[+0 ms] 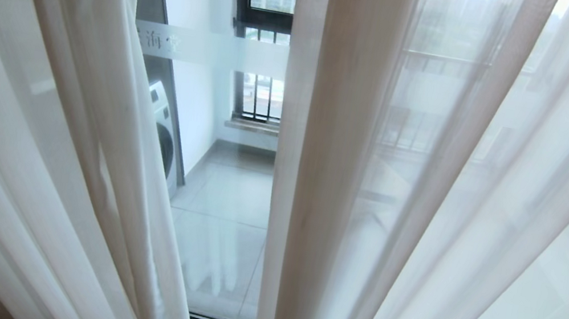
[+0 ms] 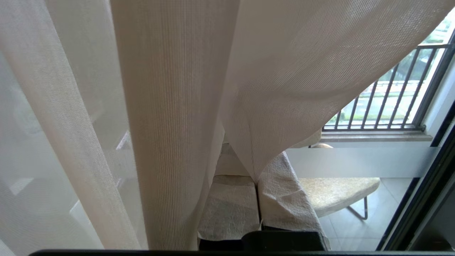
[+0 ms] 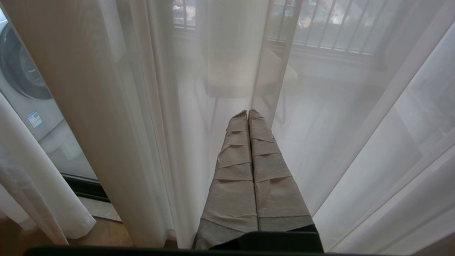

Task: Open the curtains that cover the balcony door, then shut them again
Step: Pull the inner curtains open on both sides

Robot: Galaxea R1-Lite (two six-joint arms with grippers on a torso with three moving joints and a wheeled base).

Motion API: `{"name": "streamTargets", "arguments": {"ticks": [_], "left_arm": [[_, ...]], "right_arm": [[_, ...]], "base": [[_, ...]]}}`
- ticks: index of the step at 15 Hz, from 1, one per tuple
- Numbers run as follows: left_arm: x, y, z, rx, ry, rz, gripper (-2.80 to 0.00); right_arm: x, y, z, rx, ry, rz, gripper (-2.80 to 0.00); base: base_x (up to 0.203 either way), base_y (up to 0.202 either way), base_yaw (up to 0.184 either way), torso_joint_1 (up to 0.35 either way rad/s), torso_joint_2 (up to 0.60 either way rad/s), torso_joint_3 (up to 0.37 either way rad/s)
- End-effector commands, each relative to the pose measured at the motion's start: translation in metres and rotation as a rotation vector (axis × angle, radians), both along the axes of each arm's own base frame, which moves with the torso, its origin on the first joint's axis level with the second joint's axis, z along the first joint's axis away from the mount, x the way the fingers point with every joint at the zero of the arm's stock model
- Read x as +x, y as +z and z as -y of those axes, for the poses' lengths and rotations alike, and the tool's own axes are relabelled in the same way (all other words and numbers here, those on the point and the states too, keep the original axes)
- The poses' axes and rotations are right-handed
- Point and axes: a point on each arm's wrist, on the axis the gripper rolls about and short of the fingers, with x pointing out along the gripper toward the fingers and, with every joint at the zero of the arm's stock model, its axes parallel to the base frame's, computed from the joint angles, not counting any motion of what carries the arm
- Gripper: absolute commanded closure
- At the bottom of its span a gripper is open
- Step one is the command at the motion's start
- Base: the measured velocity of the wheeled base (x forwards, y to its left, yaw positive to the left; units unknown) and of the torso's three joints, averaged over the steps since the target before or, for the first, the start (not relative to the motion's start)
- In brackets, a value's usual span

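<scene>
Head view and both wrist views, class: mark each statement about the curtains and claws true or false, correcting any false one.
1. The sheers leave a gap showing glass. True.
2. A washing machine stands behind the door. True.
3. The left claw hangs clear of all fabric. False: a sheer fold is pinched between its shut fingers.
4. The right claw is wide open. False: its fingers are pressed together, holding nothing.
5. The frosted band is plain. False: it carries printed characters.
</scene>
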Motion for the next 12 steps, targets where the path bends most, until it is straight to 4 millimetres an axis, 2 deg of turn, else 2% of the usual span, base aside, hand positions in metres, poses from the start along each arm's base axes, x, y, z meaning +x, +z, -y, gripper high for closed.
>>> {"name": "streamTargets", "arguments": {"ticks": [1, 12], "left_arm": [[-0.0017, 0.001, -0.0003, 0.0, 0.001, 0.004, 0.0], [0.0017, -0.0078, -0.0002, 0.001, 0.002, -0.029, 0.0]], "right_arm": [[0.0, 0.0001, 0.0, 0.0, 0.001, 0.001, 0.0], [0.0001, -0.0002, 0.0, -0.001, 0.001, 0.0, 0.0]], "base": [[0.0, 0.0, 0.0, 0.0, 0.0, 0.0], [0.0, 0.0, 0.0, 0.0, 0.0, 0.0]]}}
